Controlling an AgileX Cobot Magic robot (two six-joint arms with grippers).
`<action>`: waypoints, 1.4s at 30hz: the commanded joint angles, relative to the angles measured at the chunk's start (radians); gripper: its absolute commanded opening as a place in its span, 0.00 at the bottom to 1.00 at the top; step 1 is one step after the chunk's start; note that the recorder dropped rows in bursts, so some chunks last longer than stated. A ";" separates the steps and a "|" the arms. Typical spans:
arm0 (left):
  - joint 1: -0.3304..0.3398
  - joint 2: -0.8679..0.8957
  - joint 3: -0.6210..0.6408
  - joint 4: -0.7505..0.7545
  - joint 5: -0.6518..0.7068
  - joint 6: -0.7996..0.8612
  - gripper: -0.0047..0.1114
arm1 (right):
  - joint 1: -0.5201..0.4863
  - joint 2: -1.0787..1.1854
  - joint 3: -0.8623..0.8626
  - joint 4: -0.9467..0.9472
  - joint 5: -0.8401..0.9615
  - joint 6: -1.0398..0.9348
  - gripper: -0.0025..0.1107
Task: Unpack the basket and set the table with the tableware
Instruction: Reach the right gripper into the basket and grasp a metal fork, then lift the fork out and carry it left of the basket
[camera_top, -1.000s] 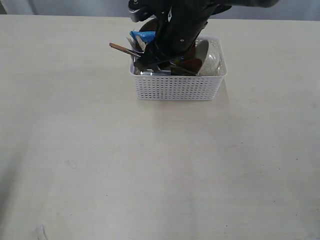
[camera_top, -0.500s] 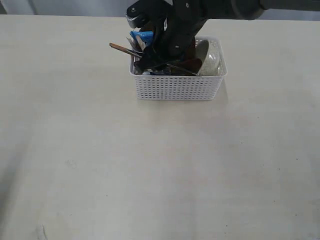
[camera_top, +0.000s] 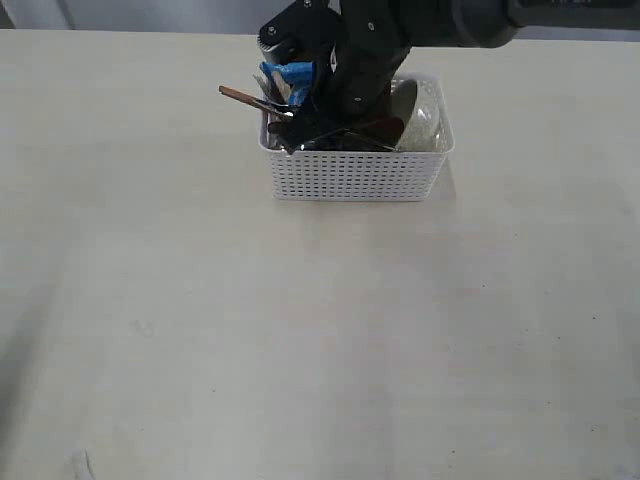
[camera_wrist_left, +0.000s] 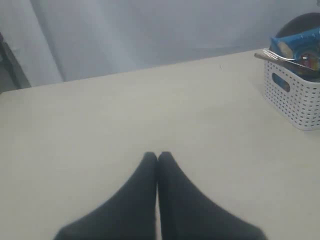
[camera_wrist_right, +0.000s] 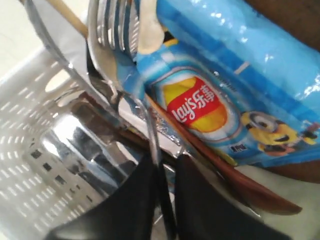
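The white mesh basket (camera_top: 355, 175) stands at the far middle of the table (camera_top: 300, 330). My right gripper (camera_top: 320, 125) reaches down into it. In the right wrist view my right gripper (camera_wrist_right: 167, 157) is closing on the thin steel handle of the fork (camera_wrist_right: 107, 30). Beside it lie the reddish-brown wooden spoon (camera_wrist_right: 225, 175), the shiny steel cup (camera_wrist_right: 75, 145), a chopstick (camera_wrist_right: 65, 15) and the blue chip bag (camera_wrist_right: 235, 75). The off-white bowl (camera_top: 425, 120) fills the basket's right end. My left gripper (camera_wrist_left: 158, 155) is shut on nothing, well away from the basket (camera_wrist_left: 295, 100).
Utensil ends (camera_top: 245, 97) stick out over the basket's left rim. The chip bag (camera_top: 288, 72) stands up at the back left of the basket, against the brown plate (camera_wrist_left: 305, 22). A grey curtain hangs beyond the table's far edge.
My right arm has shifted slightly inside the basket, its wrist sinking a little. The basket and its contents have barely moved.
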 joint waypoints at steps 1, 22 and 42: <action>-0.002 -0.006 0.003 0.008 0.002 -0.008 0.04 | 0.000 -0.004 -0.002 -0.009 0.011 0.004 0.02; -0.002 -0.006 0.003 0.008 0.002 -0.008 0.04 | 0.000 -0.279 -0.002 0.238 0.025 0.004 0.02; -0.002 -0.006 0.003 0.008 0.002 -0.008 0.04 | 0.348 -0.394 0.422 0.409 -0.392 0.477 0.02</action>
